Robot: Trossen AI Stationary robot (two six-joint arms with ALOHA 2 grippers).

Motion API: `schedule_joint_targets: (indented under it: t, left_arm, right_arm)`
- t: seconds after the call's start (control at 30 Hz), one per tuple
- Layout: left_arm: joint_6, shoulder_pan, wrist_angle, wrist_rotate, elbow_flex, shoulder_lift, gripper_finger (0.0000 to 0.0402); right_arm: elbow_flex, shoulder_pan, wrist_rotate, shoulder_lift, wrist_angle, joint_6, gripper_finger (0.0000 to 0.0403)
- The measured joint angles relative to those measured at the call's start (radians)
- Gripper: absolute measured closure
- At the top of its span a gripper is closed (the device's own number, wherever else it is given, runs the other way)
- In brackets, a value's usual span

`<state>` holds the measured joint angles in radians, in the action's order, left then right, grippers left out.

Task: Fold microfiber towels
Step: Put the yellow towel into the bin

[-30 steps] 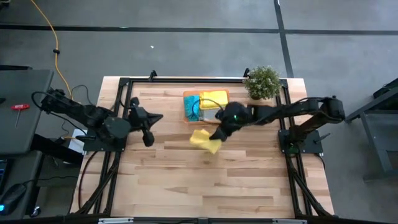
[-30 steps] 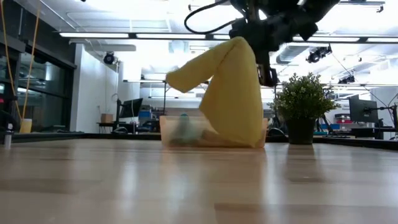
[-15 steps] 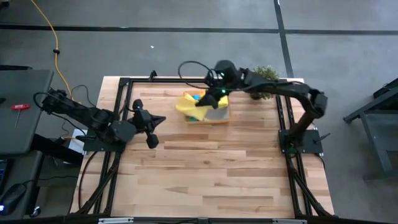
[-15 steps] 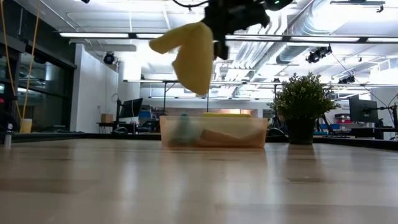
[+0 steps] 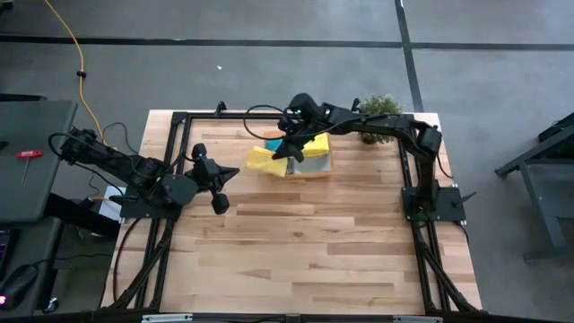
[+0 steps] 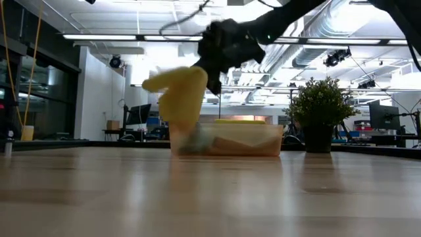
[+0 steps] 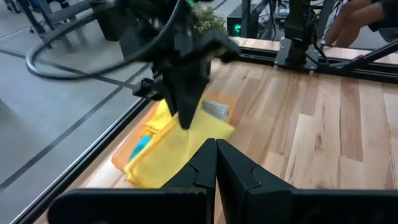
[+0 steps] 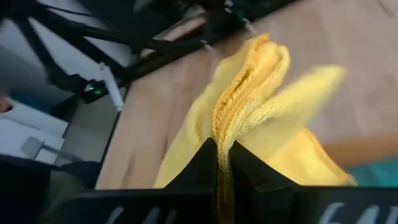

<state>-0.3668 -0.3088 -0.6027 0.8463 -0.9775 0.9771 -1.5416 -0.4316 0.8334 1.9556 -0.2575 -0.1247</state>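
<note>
the wooden surface (image 5: 305,251) lies bare in its near part; on the left side the left tool (image 5: 218,176) waits with its fingers (image 7: 239,171) pressed together and nothing between them, pointing across the boards toward the far middle. farther back the right arm reaches over from the right, and the right tool (image 5: 289,151) is clamped on a yellow towel (image 5: 265,161), the fabric bunched in a ridge between its closed fingers (image 8: 245,160). that towel hangs from the grip and drapes over the left end of the orange tray (image 5: 318,168), with its lower edge clear of the boards; in the low view it dangles in front of the tray's left end (image 6: 176,105). inside the tray a second yellow towel (image 5: 316,142), a teal-blue towel (image 7: 140,146) and a grey towel (image 7: 216,109) show partly. at the far right corner, near the tray, stands a potted plant (image 5: 380,109)
</note>
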Motion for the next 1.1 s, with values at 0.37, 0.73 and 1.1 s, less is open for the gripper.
schedule_joint_targets:
  t: [0.37,0.73,1.1]
  left_arm:
    - [-0.022,0.0,-0.001,0.003,0.0,0.0,0.0401]
    - [-0.023,0.0,-0.004,0.003,0.0,0.0,0.0401]
    - [-0.023,0.001,-0.007,0.003,0.0,0.0,0.0401]
  right_arm:
    - [0.058,-0.1,-0.062,-0.001,-0.248,0.094,0.0403]
    - [0.058,-0.136,-0.335,-0.003,-0.605,0.277,0.0403]
    - [0.058,-0.137,-0.464,-0.004,-0.728,0.24,0.0402]
